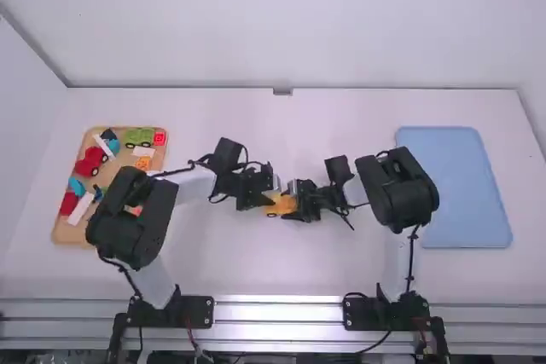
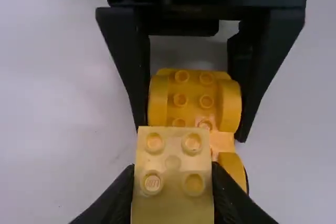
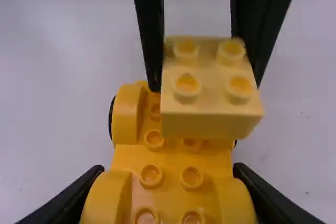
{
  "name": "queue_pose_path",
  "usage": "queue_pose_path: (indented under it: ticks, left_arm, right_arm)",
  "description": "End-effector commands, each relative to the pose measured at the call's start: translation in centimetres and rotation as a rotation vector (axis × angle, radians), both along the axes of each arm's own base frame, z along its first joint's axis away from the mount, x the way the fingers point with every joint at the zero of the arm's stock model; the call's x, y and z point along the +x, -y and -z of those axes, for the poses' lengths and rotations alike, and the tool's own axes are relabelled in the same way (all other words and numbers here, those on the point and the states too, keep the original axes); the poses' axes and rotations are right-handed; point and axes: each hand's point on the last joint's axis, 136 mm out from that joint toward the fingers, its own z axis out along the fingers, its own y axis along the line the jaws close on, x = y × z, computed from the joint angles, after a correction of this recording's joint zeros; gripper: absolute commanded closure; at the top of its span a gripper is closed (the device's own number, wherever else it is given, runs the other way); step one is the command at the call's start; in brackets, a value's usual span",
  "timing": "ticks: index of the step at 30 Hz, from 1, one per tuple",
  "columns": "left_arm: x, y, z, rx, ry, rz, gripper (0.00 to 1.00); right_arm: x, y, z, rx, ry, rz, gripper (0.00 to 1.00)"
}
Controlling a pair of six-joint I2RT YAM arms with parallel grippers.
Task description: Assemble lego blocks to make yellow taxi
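In the high view, the taxi base point(image 1: 285, 205) was mid-table point(image 1: 273, 266). Left wrist view: left fingers point(image 2: 118, 195) pinched a pale block point(image 2: 172, 198) above it. Right wrist view: right fingers point(image 3: 68, 199) clamped the base; stacking likely needed aligning, then pressing.

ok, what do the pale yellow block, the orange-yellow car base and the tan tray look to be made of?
Pale yellow block: likely hard moulded plastic, satin; uniform colour, round studs, straight edges.
Car base: likely the same plastic, with a soft sheen on its rounded sides.
Tan tray: wood or wood-coloured plastic, matte-looking; its flat tan tone leaves it open.
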Motion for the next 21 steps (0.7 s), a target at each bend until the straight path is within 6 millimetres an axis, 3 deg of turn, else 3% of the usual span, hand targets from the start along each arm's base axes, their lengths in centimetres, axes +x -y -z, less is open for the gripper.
queue_pose_path:
  ticks: [1,21]
  left_arm:
    - [-0.2,0.4,-1.1,-0.033,0.005,0.013,0.98]
    - [-1.5,0.0,0.1,-0.022,-0.060,-0.016,0.97]
  right_arm:
    - [-0.2,0.4,1.2,-0.047,0.000,0.014,0.45]
    - [-0.2,0.4,1.1,-0.047,0.001,0.014,0.44]
